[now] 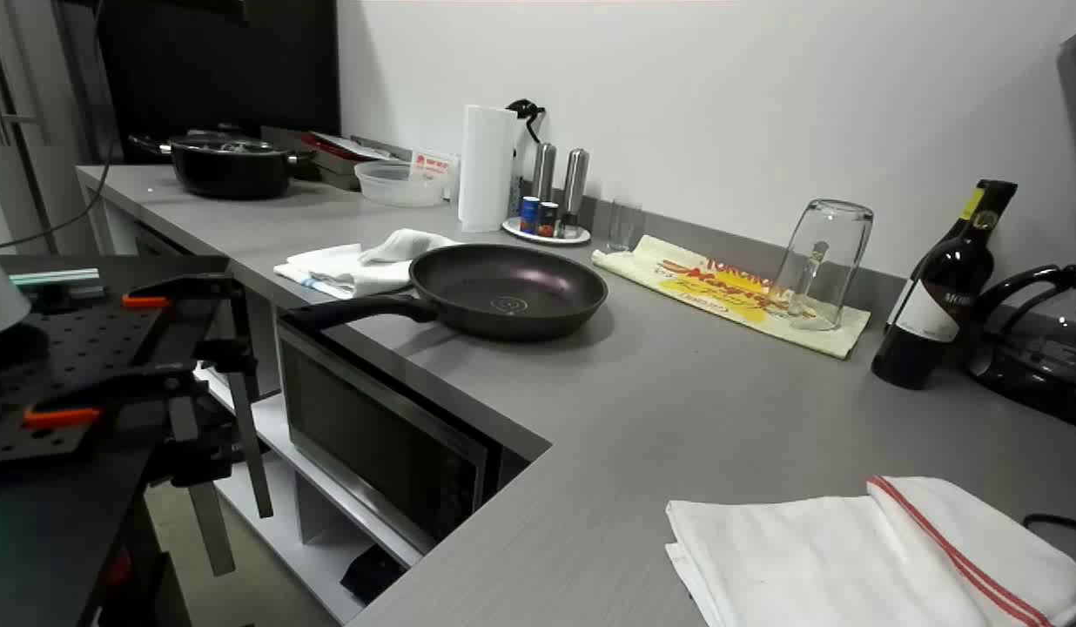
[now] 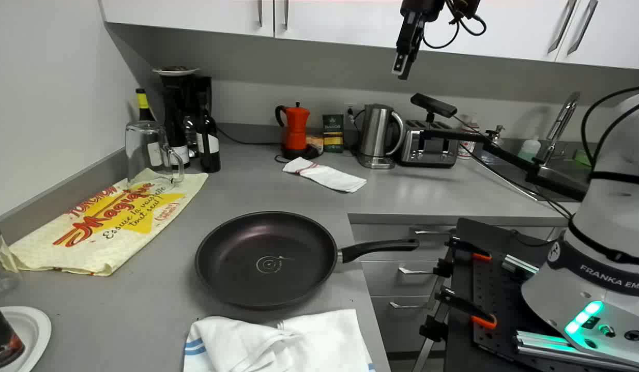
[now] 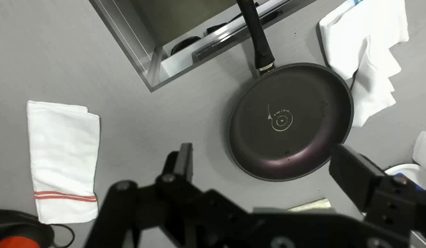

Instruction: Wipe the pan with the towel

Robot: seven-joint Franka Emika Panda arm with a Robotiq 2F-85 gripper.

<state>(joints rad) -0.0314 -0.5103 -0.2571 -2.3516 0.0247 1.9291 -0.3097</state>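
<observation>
The dark frying pan lies upright on the grey counter in both exterior views (image 1: 512,296) (image 2: 268,258) and the wrist view (image 3: 288,120). A crumpled white towel with blue stripes lies beside it (image 1: 355,266) (image 2: 278,343) (image 3: 366,44). A folded white towel with red stripes lies apart, near the counter corner (image 1: 834,557) (image 2: 327,178) (image 3: 63,155). A yellow printed cloth (image 1: 703,283) (image 2: 118,227) lies by the wall. My gripper is open and empty, high above the counter, in an exterior view (image 2: 401,72) and the wrist view (image 3: 263,148).
An upturned glass mug (image 1: 825,261) stands on the yellow cloth. Wine bottles (image 1: 947,287), a red moka pot (image 2: 296,129), a kettle (image 2: 376,137) and a toaster (image 2: 430,144) stand at the back. Cabinets (image 2: 340,20) hang above. The pan handle (image 2: 379,249) overhangs the counter edge.
</observation>
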